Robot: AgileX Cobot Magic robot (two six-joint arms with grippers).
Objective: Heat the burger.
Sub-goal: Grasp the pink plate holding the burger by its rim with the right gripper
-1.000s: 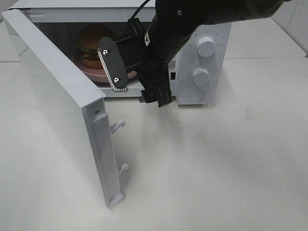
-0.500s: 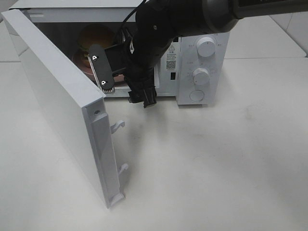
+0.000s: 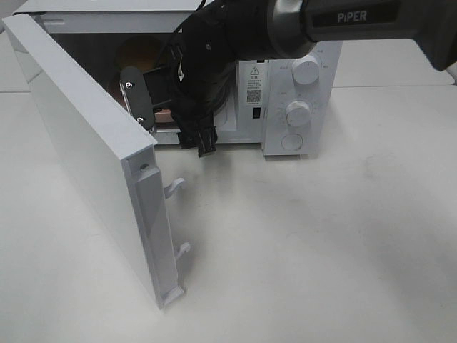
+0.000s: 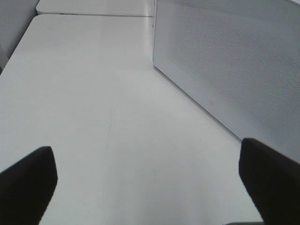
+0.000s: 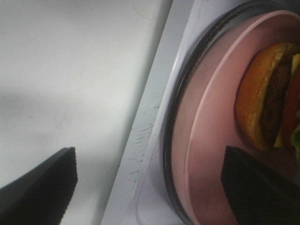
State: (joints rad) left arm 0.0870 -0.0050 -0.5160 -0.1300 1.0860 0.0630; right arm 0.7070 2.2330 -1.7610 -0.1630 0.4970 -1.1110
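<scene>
While the burger [image 5: 269,96] sits on its pink plate [image 5: 206,136] inside the microwave [image 3: 300,86], the right pincer [image 5: 147,180] hangs at the cavity mouth, spread wide and gripping nothing. The left pincer [image 4: 147,176], also apart and empty, rests over the bench [image 4: 93,108]. To my eye, the arm should clear the opening fully before the door [image 3: 86,164] swings.

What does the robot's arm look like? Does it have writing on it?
The right arm is chunky and black with a grey band, and white letters on it spell PIPER. A black cable curls along it. Its pincer has flat dark fingers with small silver screws.
</scene>
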